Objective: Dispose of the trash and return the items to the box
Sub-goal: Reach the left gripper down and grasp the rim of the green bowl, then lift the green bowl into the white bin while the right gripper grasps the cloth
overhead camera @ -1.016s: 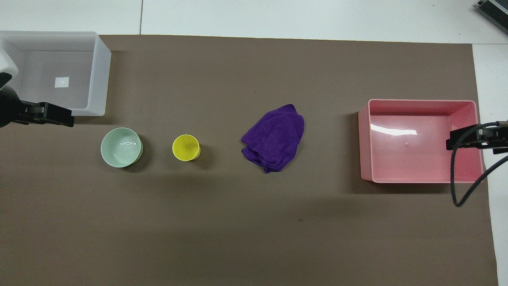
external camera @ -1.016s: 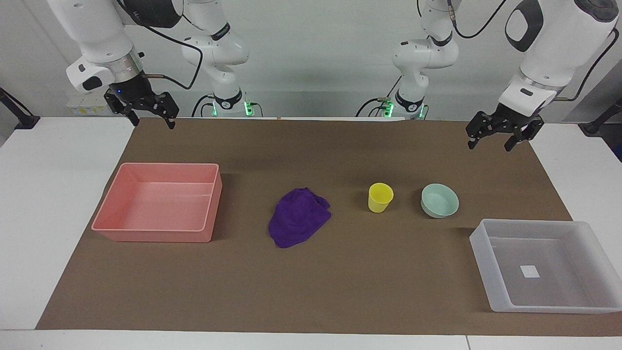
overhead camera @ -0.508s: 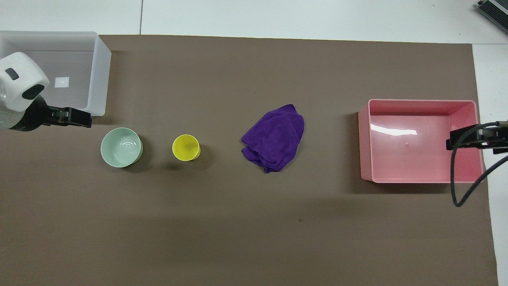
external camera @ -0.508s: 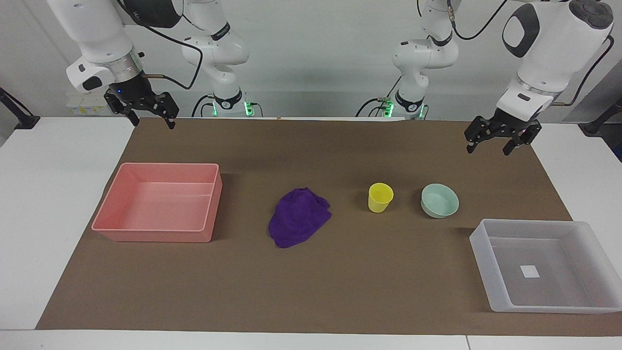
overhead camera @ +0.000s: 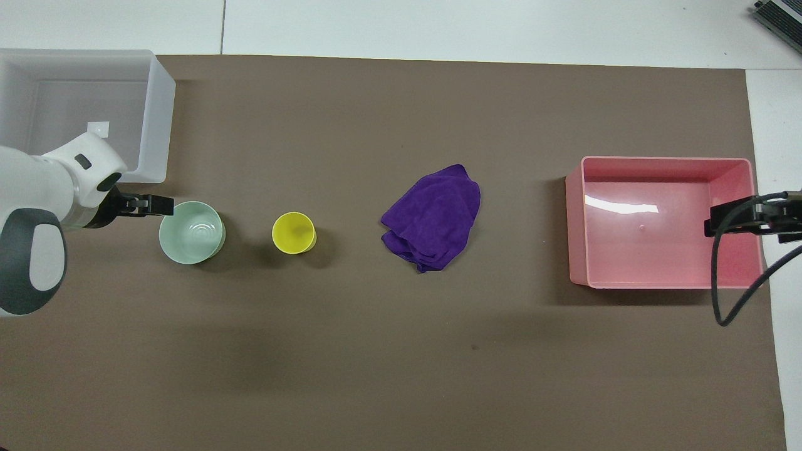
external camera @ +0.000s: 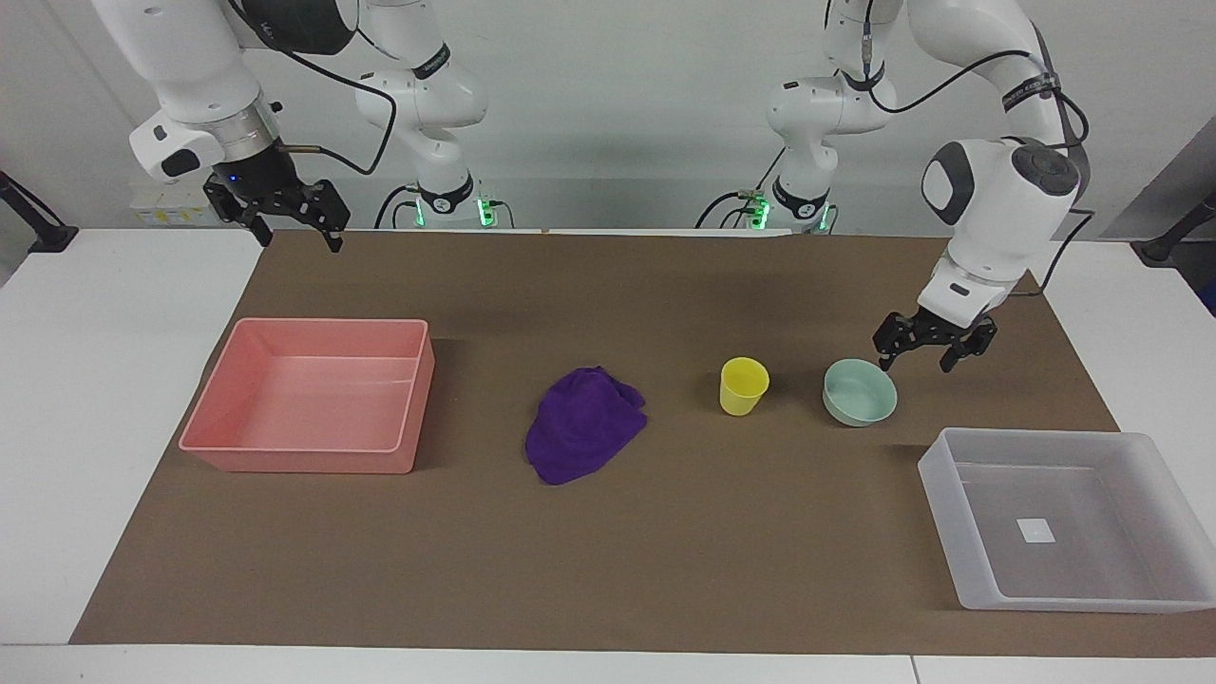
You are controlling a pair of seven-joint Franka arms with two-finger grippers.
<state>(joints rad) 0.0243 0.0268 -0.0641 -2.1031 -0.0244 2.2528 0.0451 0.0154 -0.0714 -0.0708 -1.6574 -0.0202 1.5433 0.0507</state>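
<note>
Bench (external camera: 665,570) with brown mat, facing view. Pink bin (external camera: 294,461), mid-frame toward the right arm's end, holds nothing. Frosted box (external camera: 940,494), lower corner of the frame at the left arm's end, also holds nothing. Purple cloth (external camera: 581,425) lies crumpled at the frame's centre. The green bowl (external camera: 860,391) and yellow cup (external camera: 743,386) stand upright between the cloth and the box, near each other but apart.

Step in hand, as judged: the left arm reaches for the bowl.
- The bowl is shallow with a thin wall, so a rim pinch suits it: one finger inside, one outside, lowered squarely before closing.
- A glancing touch could slide the bowl toward the cup.
- Lift it clear of the mat before carrying it to the box.

Pose: the left arm is bent steeply down. The left pincer (external camera: 914,364) points downward, fingers spread, well above the mat near the bowl and not gripping it. The right pincer (external camera: 296,237), also spread and holding nothing, waits at the frame's upper edge above the mat's corner.
</note>
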